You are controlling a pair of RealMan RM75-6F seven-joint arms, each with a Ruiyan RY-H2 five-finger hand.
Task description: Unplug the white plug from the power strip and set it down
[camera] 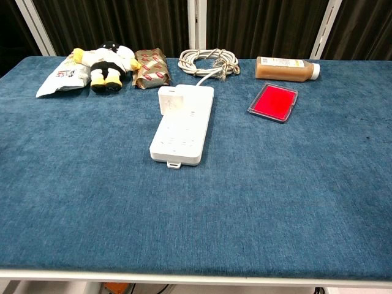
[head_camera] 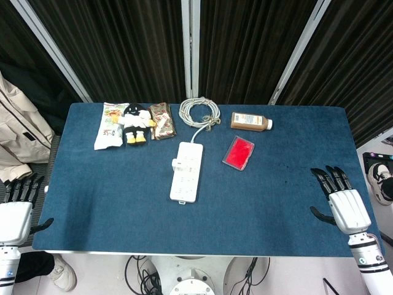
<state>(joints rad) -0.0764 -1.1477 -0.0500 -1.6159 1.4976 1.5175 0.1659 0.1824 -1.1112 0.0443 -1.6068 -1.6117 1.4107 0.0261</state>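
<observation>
A white power strip [head_camera: 186,171] [camera: 182,124] lies lengthwise in the middle of the blue table. The white plug [head_camera: 177,163] [camera: 171,100] sits in a socket at the strip's far left corner. My left hand [head_camera: 16,209] hangs off the table's near left corner, fingers apart and empty. At the near right edge my right hand [head_camera: 344,201] is also empty with its fingers spread. Both hands are far from the strip and absent from the chest view.
The strip's coiled white cable [head_camera: 199,112] [camera: 209,62] lies behind it. A brown bottle [head_camera: 250,121] [camera: 286,68] and a red flat case [head_camera: 238,152] [camera: 273,101] lie at the back right. A plush toy [head_camera: 136,122] [camera: 108,64] with snack packets [head_camera: 109,125] sits back left.
</observation>
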